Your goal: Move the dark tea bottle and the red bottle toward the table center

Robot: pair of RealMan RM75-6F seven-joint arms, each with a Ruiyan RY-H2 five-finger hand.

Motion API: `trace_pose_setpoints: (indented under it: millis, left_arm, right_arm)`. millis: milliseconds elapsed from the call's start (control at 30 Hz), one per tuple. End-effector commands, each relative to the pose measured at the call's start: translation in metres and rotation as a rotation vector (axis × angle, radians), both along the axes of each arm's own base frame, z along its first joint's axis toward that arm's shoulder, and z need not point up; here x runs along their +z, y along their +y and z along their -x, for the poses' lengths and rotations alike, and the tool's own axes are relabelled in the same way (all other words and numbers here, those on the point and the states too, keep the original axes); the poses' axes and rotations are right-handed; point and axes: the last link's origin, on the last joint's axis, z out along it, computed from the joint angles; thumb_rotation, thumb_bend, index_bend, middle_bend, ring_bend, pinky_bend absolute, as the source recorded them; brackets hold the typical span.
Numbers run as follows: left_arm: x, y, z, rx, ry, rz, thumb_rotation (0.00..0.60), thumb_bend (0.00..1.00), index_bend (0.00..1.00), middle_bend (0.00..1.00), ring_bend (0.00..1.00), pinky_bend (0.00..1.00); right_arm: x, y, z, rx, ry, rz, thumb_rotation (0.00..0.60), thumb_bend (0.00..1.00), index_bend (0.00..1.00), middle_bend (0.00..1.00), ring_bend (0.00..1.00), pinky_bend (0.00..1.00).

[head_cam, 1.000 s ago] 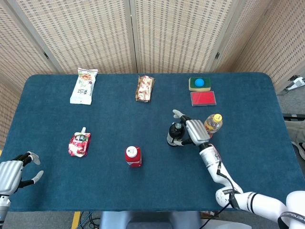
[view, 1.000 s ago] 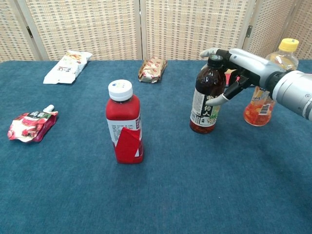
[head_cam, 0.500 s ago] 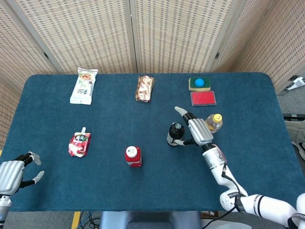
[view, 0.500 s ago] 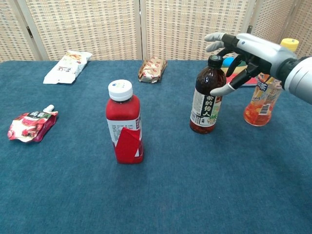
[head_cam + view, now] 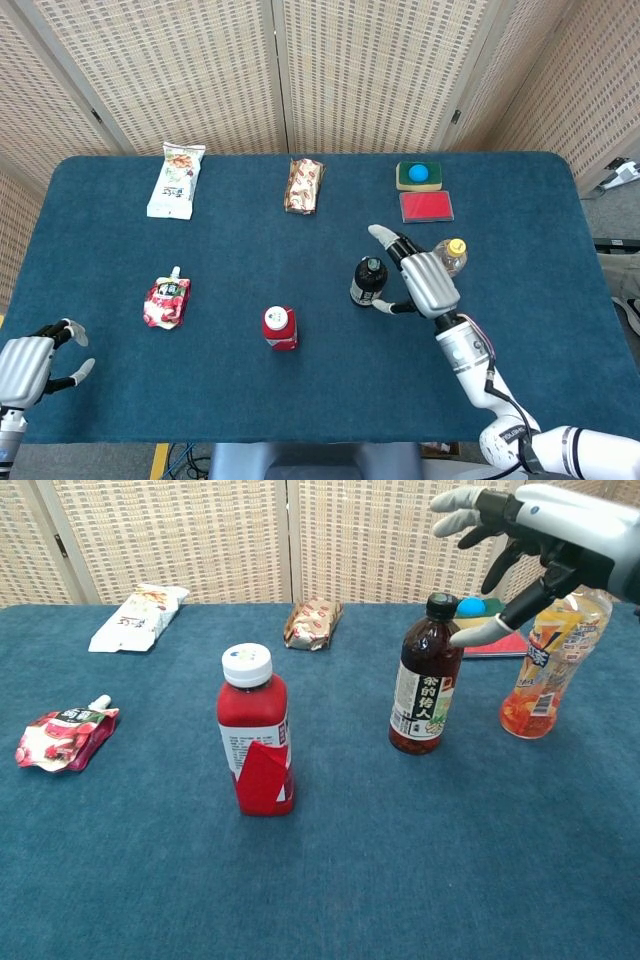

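Fingers of the right hand [image 5: 540, 530] spread, gripping nothing, above the upright dark tea bottle [image 5: 425, 676] — red bottle [image 5: 257, 730] stands well apart; left hand [image 5: 28, 362] loosely open, empty.

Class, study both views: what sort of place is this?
Probably a robot test room, not a home: a blue-covered table holds scattered snack packets and bottles, and plain woven screens close it in.

Blue desk [image 5: 520, 200] carries dark tea bottle [image 5: 367, 282] and red bottle [image 5: 279, 327] mid-near, orange bottle [image 5: 449, 257] right, pouch [image 5: 166, 301] left, snack packets [image 5: 177, 180] far.
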Motion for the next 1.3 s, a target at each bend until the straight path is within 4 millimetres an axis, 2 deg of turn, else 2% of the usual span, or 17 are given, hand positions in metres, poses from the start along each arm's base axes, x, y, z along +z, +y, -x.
trace_pose_setpoints:
  millis: [33,233,400,567,667,800,1000,1300]
  left_arm:
    - [-0.001,0.0,0.0,0.001,0.002,0.003,0.6,0.24,0.51,0.39,0.42,0.59]
    - [-0.003,0.0,0.0,-0.001,0.004,0.008,0.6,0.24,0.51,0.39,0.42,0.59]
    - [-0.005,0.0,-0.001,-0.006,0.005,0.014,0.6,0.24,0.51,0.39,0.42,0.59]
    - [-0.009,0.0,-0.003,-0.011,0.007,0.026,0.6,0.24,0.5,0.39,0.42,0.59]
    - [-0.013,0.0,-0.004,-0.018,0.007,0.035,0.6,0.24,0.49,0.39,0.42,0.59]
    - [-0.017,0.0,-0.006,-0.031,-0.002,0.045,0.6,0.24,0.45,0.39,0.42,0.59]
    - [-0.024,0.002,-0.01,-0.064,-0.048,0.045,0.6,0.24,0.39,0.38,0.39,0.59]
    - [-0.041,0.009,-0.028,-0.112,-0.251,0.141,0.6,0.23,0.23,0.2,0.25,0.5]
  right_arm:
    - [0.016,0.013,-0.005,0.037,0.02,0.027,0.6,0.0,0.01,0.11,0.12,0.36]
    - [0.042,0.037,-0.008,0.088,0.069,0.054,0.6,0.0,0.03,0.15,0.12,0.36]
    - [0.065,0.058,0.002,0.105,0.136,0.075,0.6,0.0,0.18,0.24,0.14,0.36]
    - [0.084,0.078,0.02,0.098,0.19,0.101,0.6,0.0,0.35,0.36,0.26,0.38]
    - [0.093,0.092,0.037,0.076,0.236,0.096,0.6,0.0,0.4,0.43,0.32,0.43]
    - [0.102,0.106,0.058,0.033,0.254,0.096,0.6,0.0,0.41,0.44,0.33,0.43]
    - [0.11,0.131,0.078,0.033,0.217,0.094,0.6,0.0,0.41,0.44,0.34,0.44]
    - [0.119,0.156,0.104,-0.013,0.187,0.12,0.6,0.0,0.41,0.44,0.34,0.44]
